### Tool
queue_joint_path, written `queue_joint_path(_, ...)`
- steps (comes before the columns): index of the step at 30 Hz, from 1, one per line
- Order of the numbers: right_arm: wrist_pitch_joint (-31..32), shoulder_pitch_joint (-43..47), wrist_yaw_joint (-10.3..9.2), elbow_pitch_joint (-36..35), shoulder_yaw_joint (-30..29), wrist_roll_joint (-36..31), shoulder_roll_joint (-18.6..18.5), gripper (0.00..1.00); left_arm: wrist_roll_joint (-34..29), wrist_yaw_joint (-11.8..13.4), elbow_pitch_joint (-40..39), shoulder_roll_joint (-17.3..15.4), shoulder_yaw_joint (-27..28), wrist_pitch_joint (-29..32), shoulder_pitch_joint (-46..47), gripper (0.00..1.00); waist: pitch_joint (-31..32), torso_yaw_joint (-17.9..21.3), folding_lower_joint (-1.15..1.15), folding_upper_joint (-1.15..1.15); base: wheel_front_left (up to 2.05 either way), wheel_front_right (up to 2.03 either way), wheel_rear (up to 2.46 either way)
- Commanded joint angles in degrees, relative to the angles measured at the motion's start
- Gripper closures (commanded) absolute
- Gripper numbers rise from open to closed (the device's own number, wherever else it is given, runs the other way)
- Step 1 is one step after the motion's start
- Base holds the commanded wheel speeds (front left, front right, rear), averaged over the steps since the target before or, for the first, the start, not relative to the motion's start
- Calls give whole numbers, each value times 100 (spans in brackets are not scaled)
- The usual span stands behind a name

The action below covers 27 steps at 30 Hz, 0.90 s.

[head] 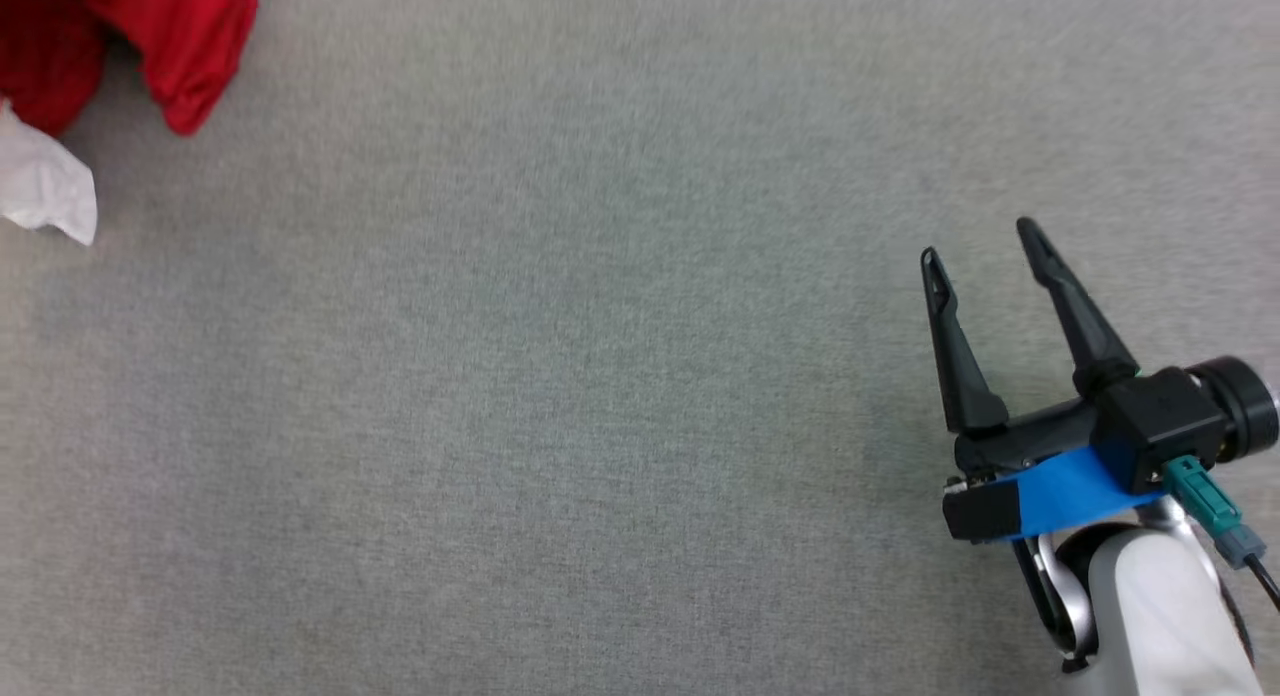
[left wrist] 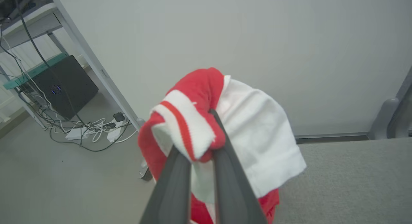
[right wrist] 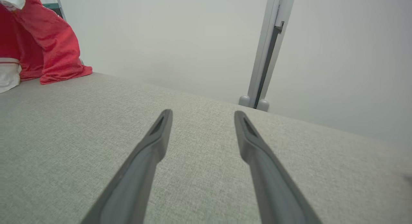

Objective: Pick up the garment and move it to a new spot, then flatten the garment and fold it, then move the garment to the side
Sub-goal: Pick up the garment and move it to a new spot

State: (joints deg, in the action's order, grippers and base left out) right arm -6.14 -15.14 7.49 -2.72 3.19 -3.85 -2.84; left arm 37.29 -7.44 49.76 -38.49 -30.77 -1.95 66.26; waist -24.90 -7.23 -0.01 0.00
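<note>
1. Two dark fingers (left wrist: 231, 179) of the left gripper (left wrist: 196, 134) are seen nearly closed on a bunched fold of the garment (left wrist: 257, 130), with red and white cloth pinched between them and spilling to both sides.
2. At the upper left of the head view, the garment (head: 170, 36) is found on the grey table surface (head: 560, 376). From the right wrist view its red lower part (right wrist: 54, 50) is seen touching that surface while the rest rises out of view.
3. The right gripper (head: 981, 246) is held wide open and empty above the surface, well apart from the garment.
4. The step in hand is judged to be the lift and carry to a new spot.
5. Slippage could be caused by a grip taken on a thick, rounded bunch rather than a flat layer.
6. Dragging could be caused by the trailing part, so the cloth would be crumpled further and flattening made harder.
7. The table edge is judged to lie near the cloth, so a lost grip could send it to the floor, where cables (left wrist: 93, 134) are lying.
</note>
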Motion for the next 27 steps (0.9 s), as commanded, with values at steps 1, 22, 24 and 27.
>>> queue_joint_path(1, -84, 89, 1, 141, -18, 104, -10, 0, -98, 0, -147, -42, -86, -12, 163, 100, 417, 289, 1, 0, 0, 0, 0)
queue_joint_path(22, -708, 736, 1, 1411, -109, 952, -6, 0, 474, 237, -3850, 537, -616, 909, 162, 100, 2034, 1381, 1, 0, 0, 0, 0)
queue_joint_path(24, -727, 715, 1, 1442, -147, 951, -6, 0, 846, 356, -4158, 664, -541, 1013, -132, 100, 2004, 1354, 1, 0, 0, 0, 0)
queue_joint_path(27, -755, 652, 1, 1490, -179, 986, -7, 0, 1242, 516, -4461, 643, -524, 1146, -757, 100, 1932, 1314, 1, 0, 0, 0, 0)
